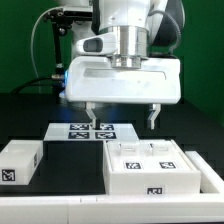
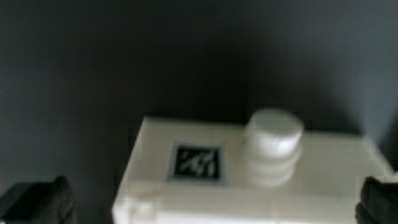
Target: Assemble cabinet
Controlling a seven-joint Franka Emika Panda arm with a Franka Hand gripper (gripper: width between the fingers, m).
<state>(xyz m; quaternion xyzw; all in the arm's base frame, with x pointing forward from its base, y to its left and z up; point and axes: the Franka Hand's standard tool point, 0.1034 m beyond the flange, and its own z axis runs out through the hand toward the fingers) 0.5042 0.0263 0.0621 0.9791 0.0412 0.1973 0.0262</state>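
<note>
Square black-and-white tags [image 1: 153, 189] on the white cabinet [image 1: 150, 163], spread-fingered hand [image 1: 121, 121] above

Dim, blurry wrist view; brighter exterior.

A matte black table [image 1: 30, 112] carries three things. A thin flat white marker board [image 1: 70, 131] lies mid-table. Nearer, toward the exterior view's right, sits a large white plastic cabinet box [image 1: 150, 172], just beside that board. A small white tagged block [image 1: 20, 162] rests near, at the exterior view's left.
</note>
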